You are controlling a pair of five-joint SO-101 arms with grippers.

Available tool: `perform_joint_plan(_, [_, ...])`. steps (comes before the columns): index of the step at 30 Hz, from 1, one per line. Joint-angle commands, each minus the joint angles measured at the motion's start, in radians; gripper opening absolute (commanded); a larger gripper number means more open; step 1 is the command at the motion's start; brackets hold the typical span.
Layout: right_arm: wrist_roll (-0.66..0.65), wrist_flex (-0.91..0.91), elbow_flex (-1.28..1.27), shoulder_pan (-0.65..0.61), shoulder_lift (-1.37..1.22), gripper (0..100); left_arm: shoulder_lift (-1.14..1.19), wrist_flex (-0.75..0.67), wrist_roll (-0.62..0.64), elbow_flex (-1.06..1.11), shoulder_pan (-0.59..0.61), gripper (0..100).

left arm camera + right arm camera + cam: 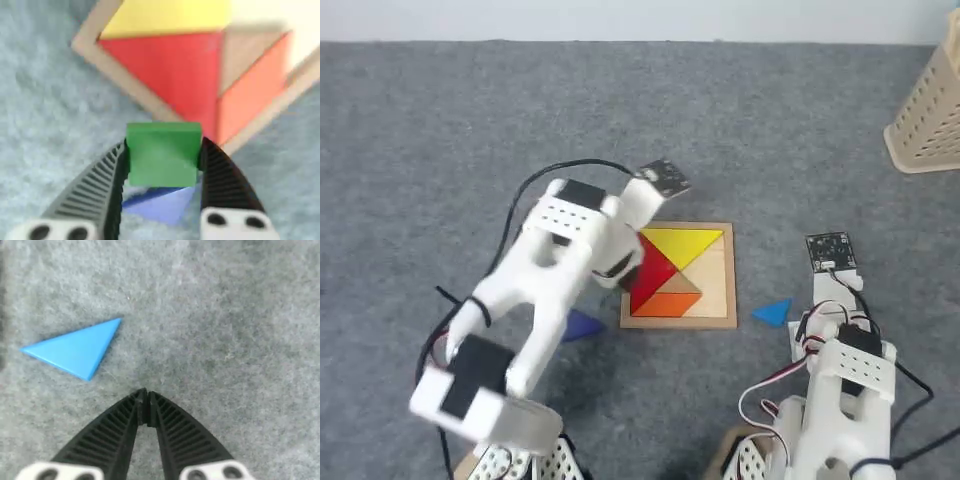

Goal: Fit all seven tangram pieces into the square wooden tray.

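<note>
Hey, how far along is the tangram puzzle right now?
Done: a yellow triangle, red piece and orange piece lie in the tray. In hand: the left arm's fingers hold a green square by the tray's edge. Left: a dark blue piece and a light blue triangle on the carpet; the right arm's fingers are shut, empty.

Two arms: left arm (550,275), right arm (850,385). One wooden tray (700,321). Six tangram pieces seen: yellow piece (685,245), red piece (655,270), orange piece (670,303), green square (162,154), dark blue piece (583,325), light blue triangle (773,312). One beige stand (928,110), upper right.
</note>
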State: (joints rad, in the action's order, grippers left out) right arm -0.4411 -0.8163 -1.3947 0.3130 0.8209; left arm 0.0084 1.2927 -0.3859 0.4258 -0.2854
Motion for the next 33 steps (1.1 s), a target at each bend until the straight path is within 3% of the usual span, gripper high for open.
perform_joint_plan(1, [-0.018,0.015,0.006,-0.01,0.028,1.0,-0.117,0.015,0.097,-0.047,-0.149,9])
perform_joint_plan(9, [-0.017,0.015,0.006,-0.01,0.028,1.0,0.087,-0.084,0.358,-0.209,-0.256,9])
perform_joint_plan(18, [-0.017,0.015,0.006,-0.01,0.028,1.0,0.299,-0.118,0.5,-0.363,-0.264,9])
perform_joint_plan(30, [-0.018,0.015,0.006,-0.01,0.028,1.0,0.367,-0.121,0.52,-0.383,-0.281,9])
perform_joint_plan(33, [-0.018,0.015,0.006,-0.01,0.028,1.0,0.368,-0.12,0.517,-0.383,-0.281,13])
